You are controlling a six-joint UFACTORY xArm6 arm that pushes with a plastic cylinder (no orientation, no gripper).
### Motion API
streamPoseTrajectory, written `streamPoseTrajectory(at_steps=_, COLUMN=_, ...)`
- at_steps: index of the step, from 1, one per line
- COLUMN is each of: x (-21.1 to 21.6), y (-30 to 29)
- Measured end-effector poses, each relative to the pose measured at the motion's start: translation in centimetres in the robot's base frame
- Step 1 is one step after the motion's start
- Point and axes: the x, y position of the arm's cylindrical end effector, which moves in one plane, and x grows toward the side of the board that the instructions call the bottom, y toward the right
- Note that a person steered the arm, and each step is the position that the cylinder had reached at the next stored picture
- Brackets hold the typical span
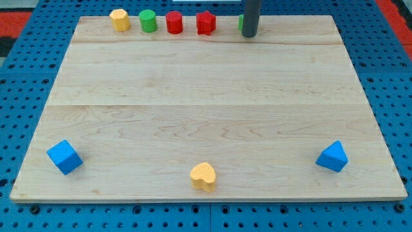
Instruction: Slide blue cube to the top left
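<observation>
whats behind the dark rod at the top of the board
A green block sits behind the straight dark rod, only its left edge showing. Its shape is hidden. My tip rests on the wooden board.

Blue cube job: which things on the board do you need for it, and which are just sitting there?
Needed:
- blue cube, at the view's bottom left
- my tip, far from it, near the view's top edge

Just sitting there:
- blue block, bottom right
- yellow heart
- top row: yellow block, green cylinder, red cylinder, red block
- green block, mostly hidden behind the rod
</observation>
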Motion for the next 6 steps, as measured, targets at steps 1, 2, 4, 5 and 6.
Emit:
streamPoseTrajectory(at_steps=1, x=-0.9, y=0.1)
streamPoseTrajectory(at_steps=2, x=0.1, y=0.7)
streamPoseTrajectory(at_steps=4, x=13.4, y=2.7)
streamPoseTrajectory(at_steps=5, x=20.6, y=1.4)
streamPoseTrajectory(at_steps=6, x=25.9, y=-1.5)
